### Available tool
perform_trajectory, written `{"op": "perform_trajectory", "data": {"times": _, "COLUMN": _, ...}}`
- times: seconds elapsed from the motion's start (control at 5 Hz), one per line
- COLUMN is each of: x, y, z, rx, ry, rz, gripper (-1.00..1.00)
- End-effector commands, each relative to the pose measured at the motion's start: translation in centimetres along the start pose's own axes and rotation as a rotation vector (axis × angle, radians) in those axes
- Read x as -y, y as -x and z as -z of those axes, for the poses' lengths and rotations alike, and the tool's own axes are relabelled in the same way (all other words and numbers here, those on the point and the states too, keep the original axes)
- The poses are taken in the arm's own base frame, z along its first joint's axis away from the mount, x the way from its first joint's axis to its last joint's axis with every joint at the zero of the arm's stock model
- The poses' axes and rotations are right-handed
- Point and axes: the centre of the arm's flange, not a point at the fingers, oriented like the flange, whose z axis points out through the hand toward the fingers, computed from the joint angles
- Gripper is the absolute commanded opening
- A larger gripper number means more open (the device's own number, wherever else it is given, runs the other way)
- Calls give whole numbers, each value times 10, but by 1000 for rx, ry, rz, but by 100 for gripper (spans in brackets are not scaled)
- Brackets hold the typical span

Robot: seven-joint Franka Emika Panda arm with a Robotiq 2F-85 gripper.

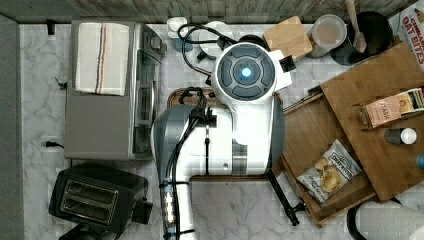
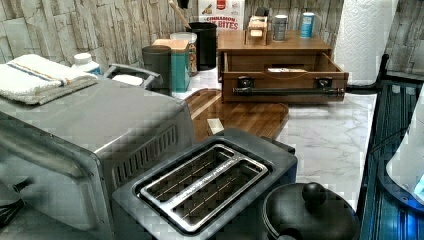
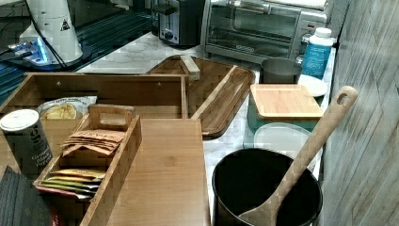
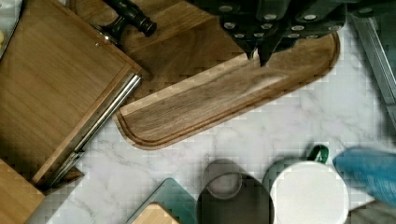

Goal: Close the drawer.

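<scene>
The drawer [image 1: 312, 135] stands pulled out from under the flat wooden top slab [image 1: 385, 130], with a chip bag [image 1: 330, 172] lying in it. Its black bar handle [image 1: 282, 195] faces the arm. The left view has the drawer's front [image 2: 285, 82] and handle [image 2: 290, 91] open toward the counter. In the wrist view my gripper [image 4: 258, 56] is shut with nothing in it, hanging over the dark wooden tray [image 4: 224, 98]. The drawer's corner [image 4: 51, 79] and one end of the handle [image 4: 130, 16] lie off to the side, apart from the fingers.
A toaster oven [image 1: 107, 120] and a black toaster [image 1: 92, 197] fill the top view's left. A tea box [image 3: 89, 155] and a can [image 3: 26, 139] stand on the top slab. A black pot [image 3: 263, 188] with a wooden spoon, cups and a paper towel roll [image 2: 362, 40] crowd the back.
</scene>
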Motion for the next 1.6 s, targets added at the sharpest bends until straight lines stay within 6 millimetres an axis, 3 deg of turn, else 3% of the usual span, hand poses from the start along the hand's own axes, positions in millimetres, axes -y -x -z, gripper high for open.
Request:
{"op": "perform_trajectory", "data": {"times": 0.2, "x": 11, "y": 62, "z": -41, "rx": -53, "ry": -10, "rz": 278, "gripper": -100}}
{"op": "perform_trajectory", "data": {"times": 0.6, "x": -6, "y": 98, "z": -92, "rx": -103, "ry": 37, "rz": 548, "gripper": -100}}
{"op": "perform_trajectory", "data": {"times": 1.0, "x": -31, "y": 134, "z": -134, "rx": -64, "ry": 39, "rz": 678, "gripper": -100}}
{"op": "perform_trajectory", "data": {"times": 1.2, "x": -47, "y": 153, "z": -157, "rx": -60, "ry": 39, "rz": 714, "gripper": -100}}
{"op": "perform_trajectory", "data": {"times": 1.6, "x": -93, "y": 170, "z": -189, "rx": 40, "ry": 47, "rz": 752, "gripper": -100}}
